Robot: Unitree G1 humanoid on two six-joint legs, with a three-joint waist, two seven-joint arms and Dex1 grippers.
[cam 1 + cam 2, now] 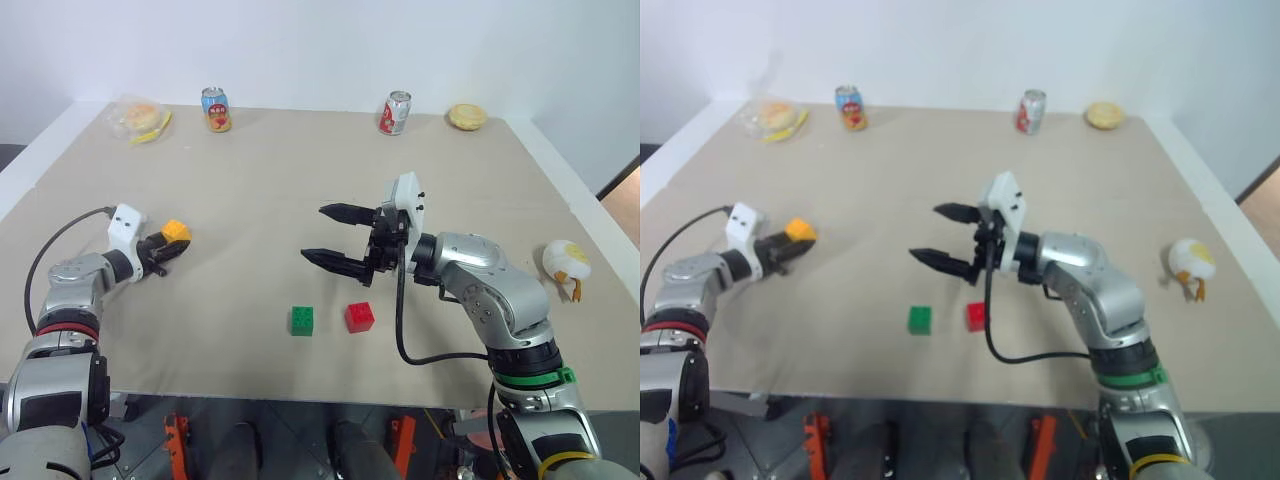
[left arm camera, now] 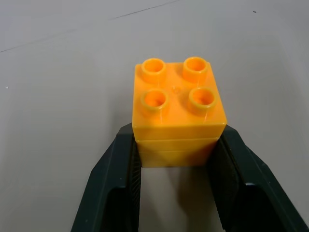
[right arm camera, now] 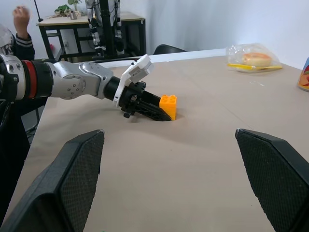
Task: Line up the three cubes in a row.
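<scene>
While cans (image 1: 216, 110) stand far back: left gripper (image 1: 172, 243) clamped on orange-yellow cube (image 1: 177, 231), right gripper (image 1: 335, 239) agape.

I could read no text, label, brand or number anywhere. The blue can (image 1: 215, 109) at the far side of the table (image 1: 300, 180) carried a printed design with red and yellow patches, but its lettering was too small for me to make out. The red-and-white can (image 1: 394, 113) farther to the right was the same: a printed wrap, nothing legible. The orange-yellow cube (image 2: 177, 111) showed plain studs, with no marking I could read.
</scene>
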